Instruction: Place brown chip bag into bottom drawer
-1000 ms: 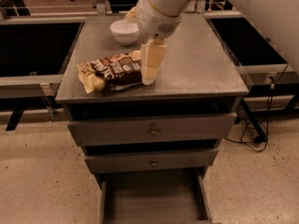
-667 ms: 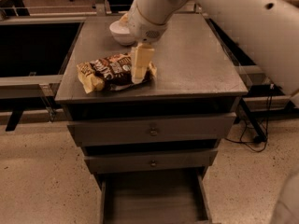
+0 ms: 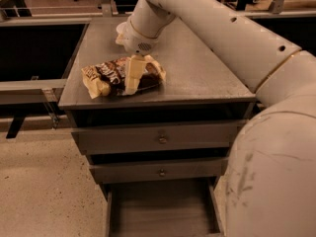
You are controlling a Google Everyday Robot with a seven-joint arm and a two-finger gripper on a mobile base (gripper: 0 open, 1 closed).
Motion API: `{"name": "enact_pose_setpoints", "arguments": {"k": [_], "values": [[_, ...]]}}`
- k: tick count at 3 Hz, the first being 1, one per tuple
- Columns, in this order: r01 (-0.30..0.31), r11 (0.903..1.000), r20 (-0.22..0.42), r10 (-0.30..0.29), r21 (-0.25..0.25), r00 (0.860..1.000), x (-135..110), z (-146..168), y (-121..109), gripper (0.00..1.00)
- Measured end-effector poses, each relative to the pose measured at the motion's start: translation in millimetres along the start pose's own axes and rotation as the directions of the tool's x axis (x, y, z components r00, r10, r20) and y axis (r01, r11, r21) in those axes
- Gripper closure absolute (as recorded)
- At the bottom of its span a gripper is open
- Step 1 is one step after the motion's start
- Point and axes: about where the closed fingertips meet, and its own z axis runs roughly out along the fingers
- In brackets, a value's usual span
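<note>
The brown chip bag (image 3: 106,76) lies flat on the grey cabinet top (image 3: 197,73), near its front left corner. It is dark brown and cream-yellow with white lettering. My gripper (image 3: 132,79) points down onto the middle of the bag and hides part of it. The bag still rests on the top. The bottom drawer (image 3: 160,212) is pulled open below the cabinet, a shallow grey tray that shows nothing inside in its visible part.
Two closed knob-fronted drawers (image 3: 162,138) sit above the open one. A white bowl (image 3: 120,34) shows partly behind my wrist at the back of the top. My large white arm (image 3: 266,132) fills the right side. Dark shelving stands to the left.
My gripper has moved left from the bag's right end to over its middle and come down onto it. My arm now fills much more of the right side of the view.
</note>
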Motion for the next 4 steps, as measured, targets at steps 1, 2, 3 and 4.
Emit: {"name": "enact_pose_setpoints", "arguments": {"k": [1,2,3,4], "values": [[-0.002,0.9991,0.066,0.005,-0.041,0.998,-7,12,4,0.18],[0.016,0.9965,0.181,-0.001,-0.082,0.983,-17,16,13,0.41],[0.02,0.9958,0.24,0.002,-0.089,0.971,-20,7,31,0.64],[0.028,0.9975,0.273,-0.009,-0.064,0.962,-19,-17,51,0.88]]}}
